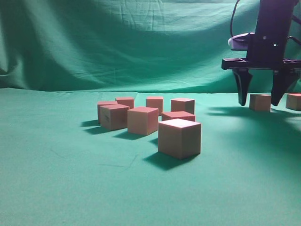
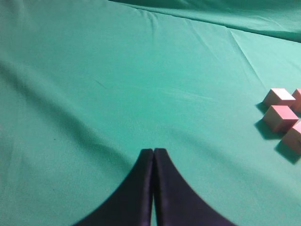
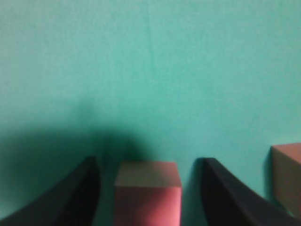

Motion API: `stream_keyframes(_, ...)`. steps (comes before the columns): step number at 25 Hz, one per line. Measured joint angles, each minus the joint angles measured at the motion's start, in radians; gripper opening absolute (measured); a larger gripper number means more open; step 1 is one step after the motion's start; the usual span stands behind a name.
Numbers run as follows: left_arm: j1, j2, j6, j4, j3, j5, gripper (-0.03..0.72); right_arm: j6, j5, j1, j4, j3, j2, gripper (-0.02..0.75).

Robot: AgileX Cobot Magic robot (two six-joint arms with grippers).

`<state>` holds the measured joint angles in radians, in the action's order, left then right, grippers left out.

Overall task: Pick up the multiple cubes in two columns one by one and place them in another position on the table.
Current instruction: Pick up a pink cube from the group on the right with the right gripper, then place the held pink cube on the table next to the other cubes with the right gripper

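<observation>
Right black gripper (image 1: pixel 262 100) spread, straddling small pinkish-red matte cube (image 3: pixel 148 190), gaps both sides; risk: off-centre closing skews it, nudging neighbour cube (image 3: pixel 287 176); left gripper (image 2: pixel 154 151) clenched, empty

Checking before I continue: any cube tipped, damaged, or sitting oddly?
Nothing damaged or tipped. The cubes sit flat on the table, though the central cluster is loosely arranged, several turned at differing angles. The right gripper straddles one cube.

The right arm hangs down at the far right, its gripper (image 1: pixel 262 101) pointing straight down with both black fingers spread apart. The left gripper (image 2: pixel 154 151) has its fingertips pressed together.
</observation>
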<state>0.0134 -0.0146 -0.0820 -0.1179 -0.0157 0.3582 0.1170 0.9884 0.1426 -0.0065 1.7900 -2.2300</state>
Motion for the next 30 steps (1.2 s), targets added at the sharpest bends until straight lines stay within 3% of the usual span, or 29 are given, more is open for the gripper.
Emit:
stream_keyframes(4, 0.0, 0.0, 0.0, 0.0, 0.0, 0.0, 0.0, -0.001, 0.017, 0.0, 0.002, 0.002, -0.008, 0.254)
stream_keyframes(12, 0.0, 0.0, 0.0, 0.0, 0.0, 0.0, 0.0, -0.001, 0.154, 0.013, 0.002, 0.152, 0.043, 0.262)
stream_keyframes(19, 0.0, 0.0, 0.0, 0.0, 0.0, 0.0, 0.0, -0.039, 0.25, 0.132, 0.002, 0.222, 0.242, 0.262)
stream_keyframes(25, 0.0, 0.0, 0.0, 0.0, 0.0, 0.0, 0.0, -0.052, 0.255, 0.309, 0.002, 0.098, 0.423, 0.262)
stream_keyframes(30, 0.0, 0.0, 0.0, 0.0, 0.0, 0.0, 0.0, -0.094, 0.255, 0.481, 0.002, -0.146, 0.544, 0.262)
